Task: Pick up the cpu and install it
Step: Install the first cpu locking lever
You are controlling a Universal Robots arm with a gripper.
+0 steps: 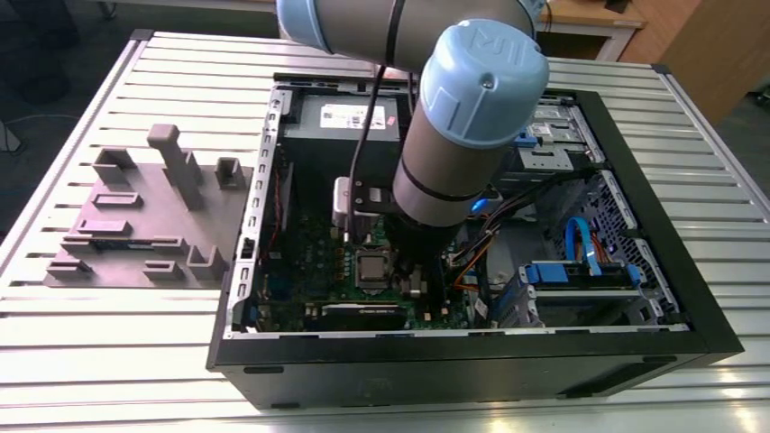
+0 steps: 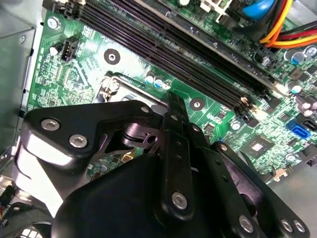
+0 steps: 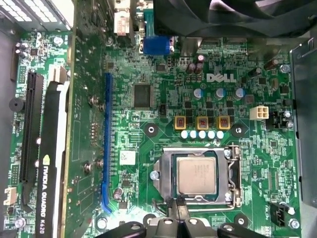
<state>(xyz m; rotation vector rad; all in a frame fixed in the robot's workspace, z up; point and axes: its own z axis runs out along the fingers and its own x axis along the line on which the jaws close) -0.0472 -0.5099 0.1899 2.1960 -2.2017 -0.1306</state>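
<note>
A: Start closest in. What is the claw doing?

B: In the first wrist view its black fingers sit at the bottom centre of the frame, tips drawn together just at the near edge of the socket. They are not pinching anything; nothing shows between them.

A: And the cpu?

B: Lower centre of that same frame, lying flat inside the socket's silver frame, silvery top up. It looks seated, but I'd call that a judgement, not a certainty.

A: So what could go wrong?

B: The fingertips are right beside the chip's edge. A sideways nudge could skew it in the socket and, I'd guess, bend the contacts beneath. A downward press on one edge could tilt it.

A: Anything further out?

B: In the second wrist view the claw's linkage hangs low over the motherboard, with the long memory slots running diagonally beyond it. In the exterior view the arm reaches down into the open computer case on the bench, so a wide swing could catch the case wall or the cables at centre right.
</note>
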